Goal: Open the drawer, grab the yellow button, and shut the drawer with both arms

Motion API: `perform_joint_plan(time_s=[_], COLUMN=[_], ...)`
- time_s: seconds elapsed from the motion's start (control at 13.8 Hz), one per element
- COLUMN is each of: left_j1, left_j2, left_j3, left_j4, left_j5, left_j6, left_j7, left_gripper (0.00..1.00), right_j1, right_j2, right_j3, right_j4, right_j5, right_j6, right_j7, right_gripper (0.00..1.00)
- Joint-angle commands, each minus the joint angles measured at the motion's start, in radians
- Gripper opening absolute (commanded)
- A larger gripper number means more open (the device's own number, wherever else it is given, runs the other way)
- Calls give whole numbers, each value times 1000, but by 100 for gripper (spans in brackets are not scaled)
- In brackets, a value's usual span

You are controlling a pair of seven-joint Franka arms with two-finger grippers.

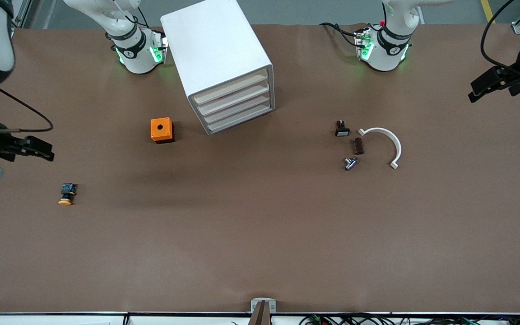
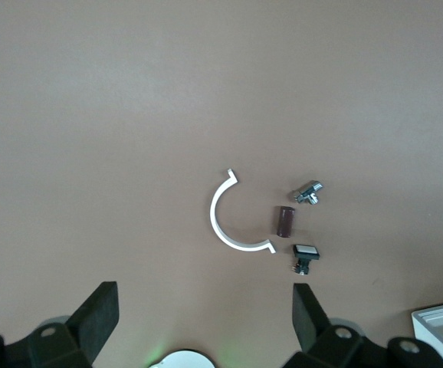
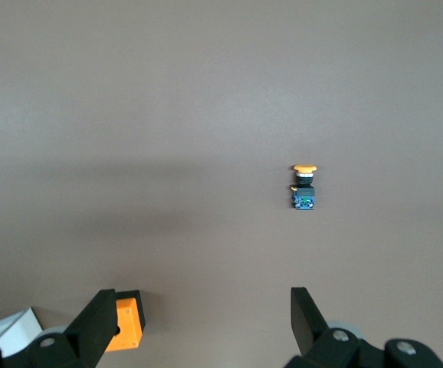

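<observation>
The button (image 1: 67, 194) lies on its side on the brown table at the right arm's end, orange cap toward the front camera; it also shows in the right wrist view (image 3: 304, 188). The white drawer cabinet (image 1: 224, 63) stands between the two arm bases with all its drawers shut. My right gripper (image 1: 45, 152) hangs open and empty over the table at the right arm's end, apart from the button; it also shows in its own wrist view (image 3: 202, 310). My left gripper (image 1: 476, 90) hangs open and empty over the left arm's end of the table, also seen in its wrist view (image 2: 202, 307).
An orange box with a round hole (image 1: 161, 130) sits beside the cabinet. Toward the left arm's end lie a white curved clip (image 1: 386, 142), a black part with a white face (image 1: 342, 129), a brown part (image 1: 358, 146) and a metal part (image 1: 350, 163).
</observation>
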Motion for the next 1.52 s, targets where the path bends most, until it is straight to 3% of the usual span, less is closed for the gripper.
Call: perform_joint_plan(time_s=[0.0, 0.14, 0.43, 1.45], left_j1=[3, 3, 3, 9], left_j2=[-18, -11, 15, 33], left_j3=[-5, -5, -4, -4], left_j4=[-21, -18, -9, 22], left_j5=[0, 2, 6, 23], left_j6=[-3, -3, -2, 4], left_j7=[-6, 3, 4, 9], left_gripper=[100, 100, 100, 100], right_j1=[-2, -2, -9, -11], right_j2=[-156, -175, -136, -116], right_j3=[10, 14, 11, 8], right_j4=[-178, -164, -16, 2], right_j5=[18, 18, 15, 12], right_j6=[55, 14, -93, -93], right_j7=[-19, -14, -21, -28], right_gripper=[100, 100, 100, 100])
